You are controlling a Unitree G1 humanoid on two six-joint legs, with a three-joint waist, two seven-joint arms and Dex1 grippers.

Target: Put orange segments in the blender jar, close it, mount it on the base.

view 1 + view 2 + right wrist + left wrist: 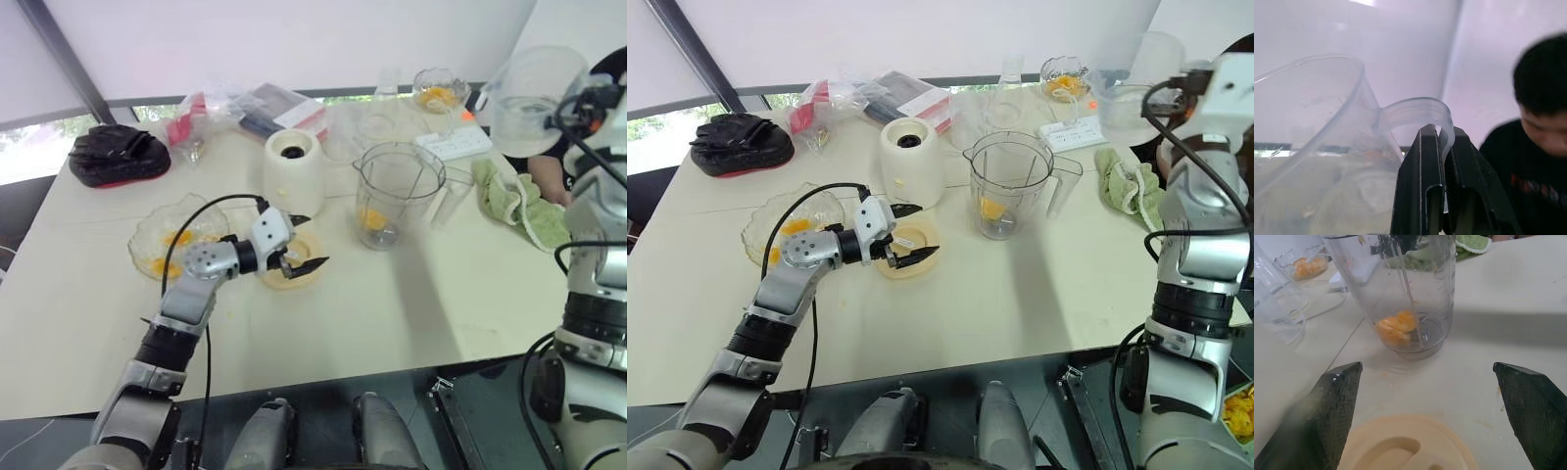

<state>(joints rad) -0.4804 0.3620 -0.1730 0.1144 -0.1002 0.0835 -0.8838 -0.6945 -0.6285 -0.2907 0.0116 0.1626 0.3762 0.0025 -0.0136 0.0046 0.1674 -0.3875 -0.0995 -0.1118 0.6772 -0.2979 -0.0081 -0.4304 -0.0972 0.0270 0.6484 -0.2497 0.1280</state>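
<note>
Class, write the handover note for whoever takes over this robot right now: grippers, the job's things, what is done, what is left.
Left gripper: open, hovering over the flat beige lid on the table.
Right gripper: shut on the handle of a clear pitcher, held up at the table's right.
Blender jar: upright mid-table, uncovered, some orange segments inside.
Base: left of the jar, socket bare.
More segments lie in the glass bowl.
Done: some segments loaded.
Left: any further segments, lid on, jar onto base.
</note>
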